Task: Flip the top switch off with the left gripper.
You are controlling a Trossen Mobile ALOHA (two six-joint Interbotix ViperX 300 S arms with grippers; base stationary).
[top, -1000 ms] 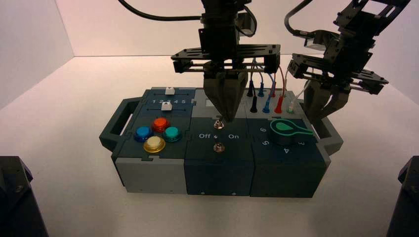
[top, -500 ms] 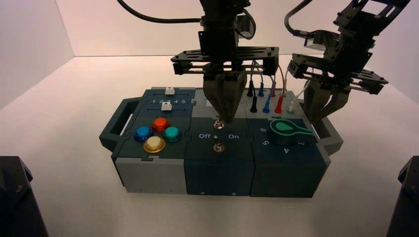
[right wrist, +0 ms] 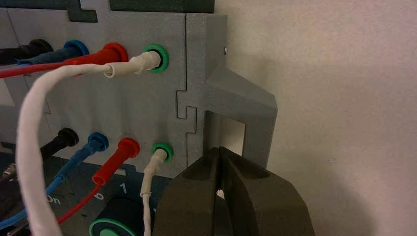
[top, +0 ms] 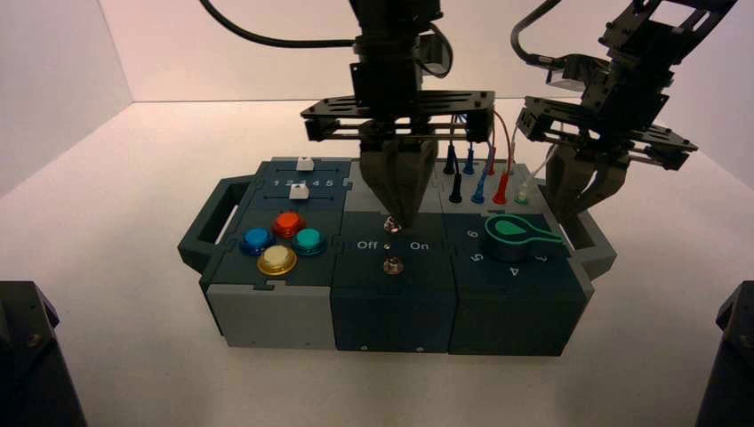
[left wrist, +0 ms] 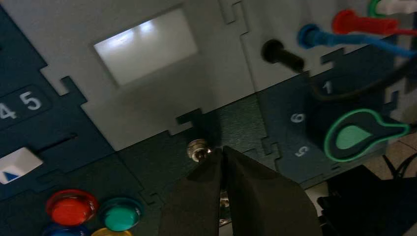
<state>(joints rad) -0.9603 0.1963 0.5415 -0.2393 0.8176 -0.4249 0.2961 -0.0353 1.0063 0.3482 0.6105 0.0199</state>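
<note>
The top switch [left wrist: 197, 150] sits between the pale window [left wrist: 146, 45] and the Off/On lettering. My left gripper [left wrist: 223, 152], jaws pinched together into one wedge, touches its On side to nudge it off. My right gripper [right wrist: 219, 162], also closed, idles by the box handle [right wrist: 241, 105].

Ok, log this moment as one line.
left gripper: shut, tips at top switch | right gripper: shut, idle over box's right handle | flip: outcome unclear

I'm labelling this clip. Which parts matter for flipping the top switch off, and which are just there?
In play: top switch; left gripper, fingers closed, tips right at it.

Just there: bottom switch, coloured buttons, green knob, wires, right gripper by the box's handle.
</note>
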